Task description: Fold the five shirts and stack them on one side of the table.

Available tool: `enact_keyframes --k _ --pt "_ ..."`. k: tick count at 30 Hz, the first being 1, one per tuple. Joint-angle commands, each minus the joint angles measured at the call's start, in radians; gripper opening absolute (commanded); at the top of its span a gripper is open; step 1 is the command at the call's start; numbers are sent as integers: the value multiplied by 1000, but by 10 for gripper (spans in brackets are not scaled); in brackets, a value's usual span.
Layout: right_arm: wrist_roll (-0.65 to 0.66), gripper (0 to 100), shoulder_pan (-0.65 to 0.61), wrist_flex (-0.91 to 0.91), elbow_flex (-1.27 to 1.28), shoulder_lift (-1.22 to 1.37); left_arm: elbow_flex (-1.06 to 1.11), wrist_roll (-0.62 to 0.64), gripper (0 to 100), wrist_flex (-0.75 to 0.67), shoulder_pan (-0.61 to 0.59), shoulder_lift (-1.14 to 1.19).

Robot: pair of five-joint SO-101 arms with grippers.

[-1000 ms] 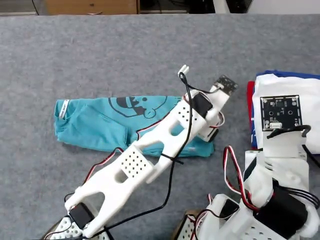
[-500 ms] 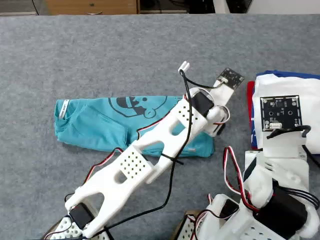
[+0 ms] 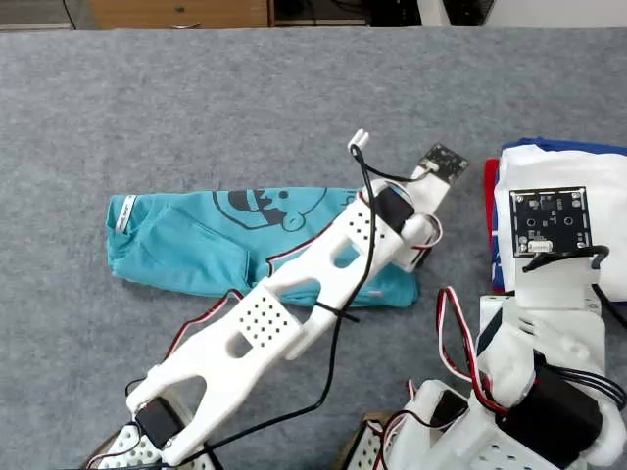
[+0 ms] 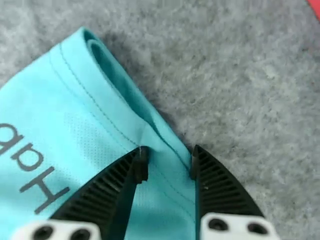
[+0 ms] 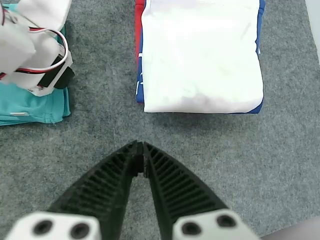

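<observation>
1. Though the teal shirt [image 3: 196, 245] carries a dark cartoonish print [image 3: 265, 206] near its far edge, I can't make out what it is. There's also a small white tag [image 3: 126, 213] at the end away from the stack, and the left wrist view catches some dark letters [image 4: 35, 165], partly cut off.
2. That shirt lies as a long folded strip on the grey table [image 3: 294, 98], with the left arm [image 3: 313, 284] stretched diagonally over it.
3. Left gripper [image 4: 167, 162] sits on the shirt's end nearest the stack. Its jaws are slightly apart, tips down on the cloth either side of a narrow strip by the stitched hem, close to the shirt's edge.
4. Right gripper [image 5: 140, 157] has its jaws pressed together with nothing between them, over bare table just on the near side of the stack.
5. Stack [image 5: 200, 55] is on the right: a white shirt on top, blue and red edges peeking out below. A band of bare table separates it from the teal shirt.
6. Plenty of open grey surface beyond the teal shirt and off to the left.
</observation>
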Motion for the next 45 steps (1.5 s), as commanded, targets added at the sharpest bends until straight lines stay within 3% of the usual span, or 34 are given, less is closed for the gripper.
enact_keyframes --k 1,7,10,15,21,29,36,45 --pt "3 5 8 12 -22 -2 -23 6 145 31 -15 -10" --pt "3 5 8 12 -24 -2 -28 0 16 26 -14 -4" --pt "3 5 8 12 -24 -2 -23 6 18 44 -12 -2" --pt "3 5 8 12 -24 -2 -124 9 18 207 -9 -30" --pt "3 5 7 11 -25 -2 -173 78 18 207 -38 -136" --pt "3 5 7 12 -24 -2 230 77 17 209 -97 -433" --pt "3 5 7 14 -22 -2 646 -18 17 206 -180 -791" --pt "3 5 7 14 -22 -2 976 -166 17 178 -427 -1036"
